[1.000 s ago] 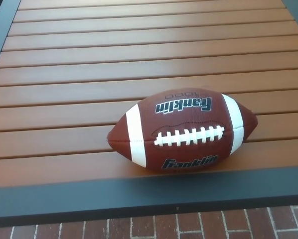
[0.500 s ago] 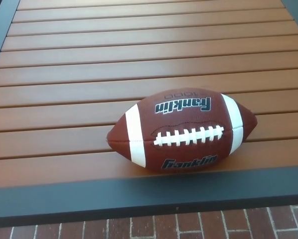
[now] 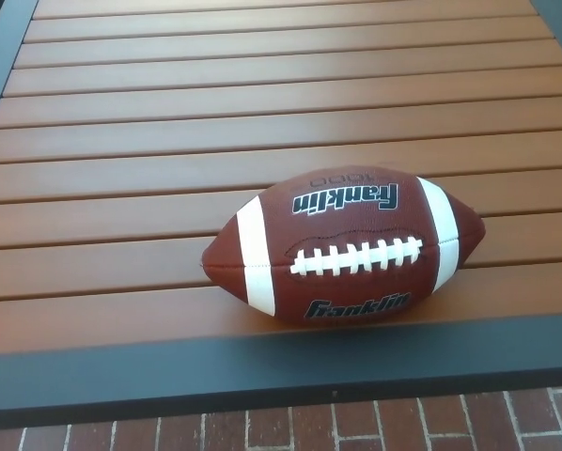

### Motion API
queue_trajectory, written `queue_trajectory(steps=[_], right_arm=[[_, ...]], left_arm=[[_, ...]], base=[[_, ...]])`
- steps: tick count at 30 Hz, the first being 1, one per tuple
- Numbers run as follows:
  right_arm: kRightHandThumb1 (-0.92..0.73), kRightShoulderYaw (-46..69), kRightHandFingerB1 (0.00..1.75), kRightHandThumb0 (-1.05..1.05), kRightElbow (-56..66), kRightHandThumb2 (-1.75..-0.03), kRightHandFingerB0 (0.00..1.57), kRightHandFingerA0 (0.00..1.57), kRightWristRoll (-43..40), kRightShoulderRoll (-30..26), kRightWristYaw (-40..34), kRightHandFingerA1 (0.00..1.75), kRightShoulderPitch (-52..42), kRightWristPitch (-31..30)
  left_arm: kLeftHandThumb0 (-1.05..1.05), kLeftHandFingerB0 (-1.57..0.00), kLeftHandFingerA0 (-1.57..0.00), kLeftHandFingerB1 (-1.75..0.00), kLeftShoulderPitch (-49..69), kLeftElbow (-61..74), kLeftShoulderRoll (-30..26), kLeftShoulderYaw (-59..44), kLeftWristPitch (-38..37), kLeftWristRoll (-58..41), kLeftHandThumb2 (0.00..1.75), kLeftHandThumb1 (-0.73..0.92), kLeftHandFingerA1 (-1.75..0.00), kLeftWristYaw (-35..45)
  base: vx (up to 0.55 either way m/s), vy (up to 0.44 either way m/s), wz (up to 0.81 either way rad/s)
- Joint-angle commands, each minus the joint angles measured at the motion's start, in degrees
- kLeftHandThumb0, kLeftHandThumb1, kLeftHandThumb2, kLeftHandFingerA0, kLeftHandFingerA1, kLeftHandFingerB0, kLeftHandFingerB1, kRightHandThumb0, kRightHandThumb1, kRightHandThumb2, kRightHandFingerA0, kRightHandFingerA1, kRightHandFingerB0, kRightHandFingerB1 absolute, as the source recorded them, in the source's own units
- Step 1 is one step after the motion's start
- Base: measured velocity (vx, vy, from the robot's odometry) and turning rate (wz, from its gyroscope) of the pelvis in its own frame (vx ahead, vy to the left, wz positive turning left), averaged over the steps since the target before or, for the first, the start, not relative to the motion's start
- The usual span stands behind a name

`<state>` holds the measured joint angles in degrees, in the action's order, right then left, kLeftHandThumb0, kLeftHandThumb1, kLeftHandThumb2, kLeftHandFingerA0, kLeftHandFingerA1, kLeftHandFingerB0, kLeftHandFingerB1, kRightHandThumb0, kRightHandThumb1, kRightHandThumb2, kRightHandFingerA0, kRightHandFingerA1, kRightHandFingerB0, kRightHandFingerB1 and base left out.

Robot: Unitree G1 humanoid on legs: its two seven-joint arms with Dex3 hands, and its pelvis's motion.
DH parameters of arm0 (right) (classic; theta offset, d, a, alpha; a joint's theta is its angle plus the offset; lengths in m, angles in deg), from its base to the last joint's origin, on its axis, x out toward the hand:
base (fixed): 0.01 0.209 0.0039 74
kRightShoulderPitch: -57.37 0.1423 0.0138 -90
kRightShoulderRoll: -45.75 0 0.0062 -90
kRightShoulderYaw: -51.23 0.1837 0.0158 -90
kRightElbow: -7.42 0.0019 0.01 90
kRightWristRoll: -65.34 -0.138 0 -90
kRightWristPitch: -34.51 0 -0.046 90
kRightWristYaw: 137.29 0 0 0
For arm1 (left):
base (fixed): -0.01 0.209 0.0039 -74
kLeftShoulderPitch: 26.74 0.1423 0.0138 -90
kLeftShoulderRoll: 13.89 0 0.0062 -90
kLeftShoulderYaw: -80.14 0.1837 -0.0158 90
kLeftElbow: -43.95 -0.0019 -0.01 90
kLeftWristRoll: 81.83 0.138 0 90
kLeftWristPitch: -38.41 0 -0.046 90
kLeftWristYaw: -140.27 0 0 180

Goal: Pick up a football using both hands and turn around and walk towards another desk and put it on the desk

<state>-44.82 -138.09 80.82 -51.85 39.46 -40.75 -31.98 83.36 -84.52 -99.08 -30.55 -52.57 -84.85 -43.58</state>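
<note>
Nothing has been moved since the earlier frames: the football (image 3: 342, 247) is kept lying laces-up near the front edge of the bench (image 3: 121, 141), within reach. No hand is seen, so the fingers cannot be judged.

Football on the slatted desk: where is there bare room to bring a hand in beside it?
The football lies near the desk's dark front edge. Bare slats run wide to its left and behind it. Right of it there is less room; the front is tightest. No hand is in view.
</note>
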Motion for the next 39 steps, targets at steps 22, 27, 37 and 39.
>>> queue_trajectory(steps=[22, 27, 37, 39], right_arm=[[-0.73, 37.7, 0.61, -0.14, 78.3, -0.68, 0.89, 0.99, -45.9, 1.6, 21.8, 0.96, -62.3, -4.1], [-0.75, 42.8, 0.61, -0.13, 86.8, -0.64, 0.87, 0.95, -52.4, 3.9, 23.3, 1.1, -69.4, -1.9], [-0.77, 57.7, 0.6, -0.1, 99.3, -0.63, 0.85, 0.91, -64.5, -0.9, 20.6, 1.13, -67.8, 0.6], [-0.76, 59.4, 0.61, -0.11, 101.2, -0.62, 0.85, 0.93, -65.6, -2.6, 18.4, 1.1, -65.7, -0.1]], left_arm=[[0.05, -0.89, -0.98, -1.11, 51.2, 69.0, -5.7, -14.3, 13.3, -34.5, 1.08, 0.5, -1.22, 31.1], [0.01, -0.88, -0.95, -1.13, 54.4, 75.5, -8.9, -22.3, 15.5, -46.6, 1.04, 0.61, -1.29, 33.8], [0.07, -0.91, -1.02, -1.14, 44.5, 79.0, -20.8, -37.8, 11.8, -64.6, 1.08, 0.57, -1.26, 34.6], [0.03, -0.88, -1.01, -1.14, 40.6, 78.0, -24.7, -40.1, 12.7, -67.8, 1.0, 0.63, -1.27, 34.6]], base=[[0.0, 0.0, 0.0], [0.0, 0.0, 0.0], [0.0, 0.0, 0.0], [0.0, 0.0, 0.0]])
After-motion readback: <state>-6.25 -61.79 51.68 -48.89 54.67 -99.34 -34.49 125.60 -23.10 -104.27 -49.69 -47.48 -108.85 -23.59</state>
